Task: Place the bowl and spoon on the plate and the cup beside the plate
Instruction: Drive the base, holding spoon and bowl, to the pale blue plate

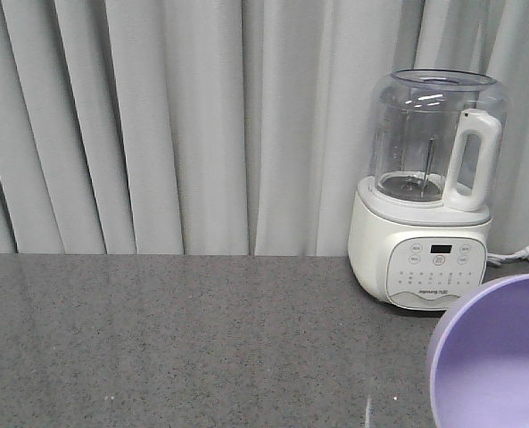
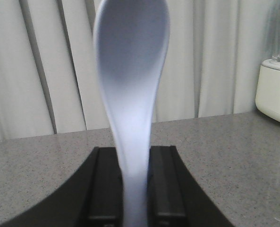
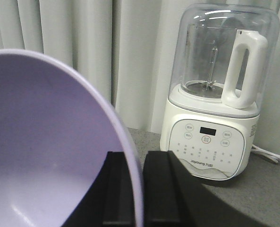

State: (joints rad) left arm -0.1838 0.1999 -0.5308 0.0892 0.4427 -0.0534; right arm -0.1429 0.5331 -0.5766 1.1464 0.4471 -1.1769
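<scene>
1. The left tool (image 2: 135,189) is drawn narrow on the handle of the spoon (image 2: 130,71). The spoon stands upright out of it, scoop at the top, clear of the grey counter (image 1: 175,339).
2. The right tool (image 3: 139,189) pinches the rim of the lavender bowl (image 3: 50,142), one finger inside the wall and one outside. In the front view the bowl sits at the lower right, tilted with its hollow towards the camera, in front of the white blender (image 1: 429,187). It looks lifted off the counter, though its underside is hidden.
3. Neither the plate nor the cup appears in any view, so I cannot tell where they are.
4. This looks like the carrying step: bowl and spoon are each in hand and nothing is set down yet.
5. The next move likely calls for bringing the bowl over the plate, levelling it, and lowering it inside the raised rim before letting go. The spoon would follow. Both arms head for one dish, so they are best moved one at a time.
</scene>
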